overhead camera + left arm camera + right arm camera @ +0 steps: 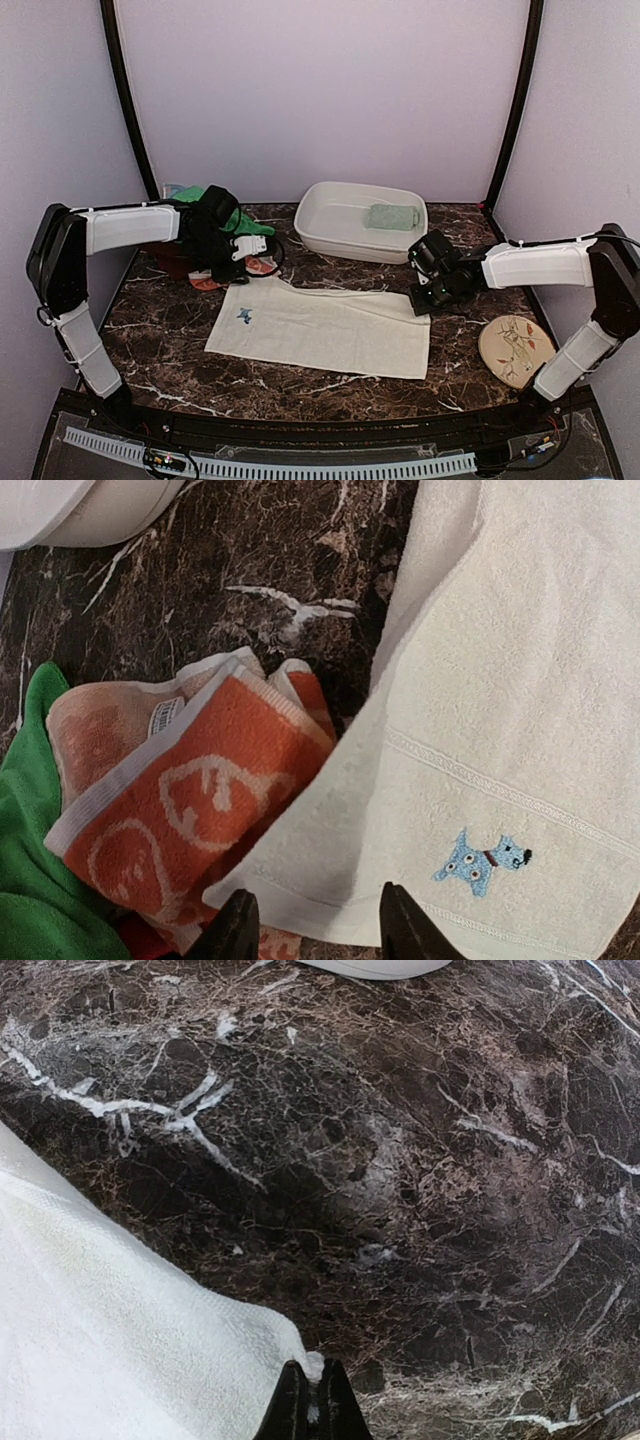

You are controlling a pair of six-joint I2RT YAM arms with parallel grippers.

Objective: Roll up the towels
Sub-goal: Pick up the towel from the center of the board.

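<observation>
Top view: the cream towel (320, 328) lies flat on the table (160, 330), the sage-green towel (392, 216) sits in the basin (330, 215), and a plate (515, 350) lies at the right. Left wrist: the left gripper (315, 920), fingers parted and holding nothing, stands over the cream towel's corner, with the orange towel (200, 790) and green towel (40, 880) crowding alongside. Right wrist: the right gripper (310, 1405) is pinched on the cream towel's far corner.

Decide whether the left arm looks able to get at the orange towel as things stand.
Probably yes. The orange towel lies mostly uncovered right beside the left hand, whose jaws stand open over the corner of the cream towel. The green towel only borders it; only the cream towel's corner lies on top.
</observation>
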